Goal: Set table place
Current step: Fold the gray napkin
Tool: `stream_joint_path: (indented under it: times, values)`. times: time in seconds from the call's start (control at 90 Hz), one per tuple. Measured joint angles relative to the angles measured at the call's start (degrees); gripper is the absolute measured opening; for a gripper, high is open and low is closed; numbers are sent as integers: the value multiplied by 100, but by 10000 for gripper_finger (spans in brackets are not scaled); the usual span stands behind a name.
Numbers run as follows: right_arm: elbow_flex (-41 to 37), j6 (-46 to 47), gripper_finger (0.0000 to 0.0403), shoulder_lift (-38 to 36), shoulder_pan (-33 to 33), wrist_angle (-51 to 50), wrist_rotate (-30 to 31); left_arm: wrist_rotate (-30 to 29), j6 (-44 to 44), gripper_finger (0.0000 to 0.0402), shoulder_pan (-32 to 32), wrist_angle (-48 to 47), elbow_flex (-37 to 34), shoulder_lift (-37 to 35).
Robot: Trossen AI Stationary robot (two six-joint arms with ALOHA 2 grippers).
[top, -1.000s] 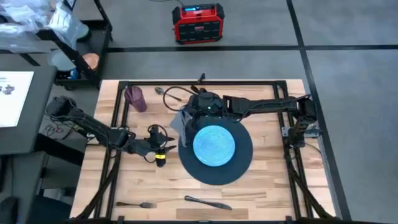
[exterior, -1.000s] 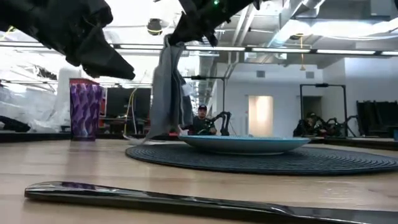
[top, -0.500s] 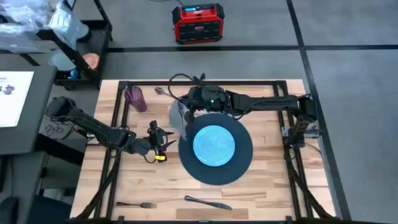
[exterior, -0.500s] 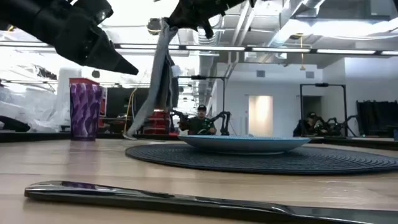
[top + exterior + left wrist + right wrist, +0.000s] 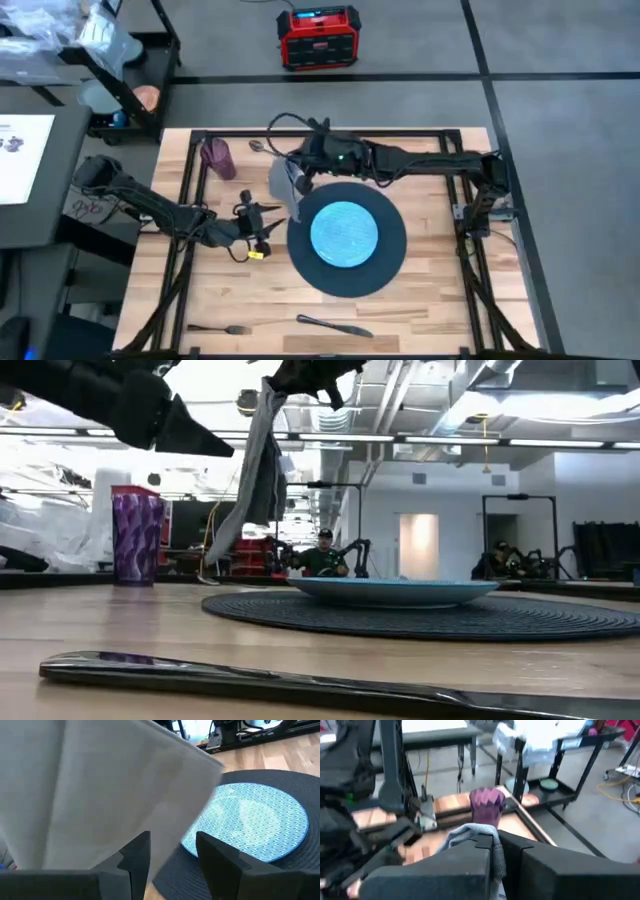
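- Since the earlier frames, the grey cloth napkin (image 5: pixel 283 183) has been carried by the right gripper (image 5: pixel 303 170) toward the table's far left, off the mat's edge, and lifted higher.
- At the right gripper, both fingers are seen pinched together on the napkin's top edge; the cloth hangs in loose folds, clear of the table (image 5: pixel 420 300).
- At the left gripper (image 5: pixel 262 229), just left of the mat, the fingers are held apart with nothing between them, pointed at the hanging cloth.
- The place (image 5: pixel 392 262), a large round dark navy-black woven mat, lies flat at the table's middle, with a light blue patterned plate (image 5: pixel 345 233) centred on it.
- For a clean step, it is judged that the napkin should be lowered slowly beside the mat, kept off the plate and away from the purple cup (image 5: pixel 218 157).
- A fork (image 5: pixel 218 328) and knife (image 5: pixel 334 325) lie at the near edge.
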Motion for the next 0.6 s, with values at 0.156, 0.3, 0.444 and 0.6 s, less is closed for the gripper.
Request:
stream_joint_path:
  times: [0.156,0.3,0.444,0.6]
  values:
    - [274,-255,0,1,43,-1151,569,2,-356,144,-15,-172,0,0]
    - [569,-420,0,1,88,-1623,814,5,-614,144,-158,-174,0,-10]
    - [646,-455,0,-4,54,-1375,299,7,-606,144,-398,60,3,-231]
    - [646,-690,0,-1,31,-728,-174,3,-483,143,-728,129,4,-707]
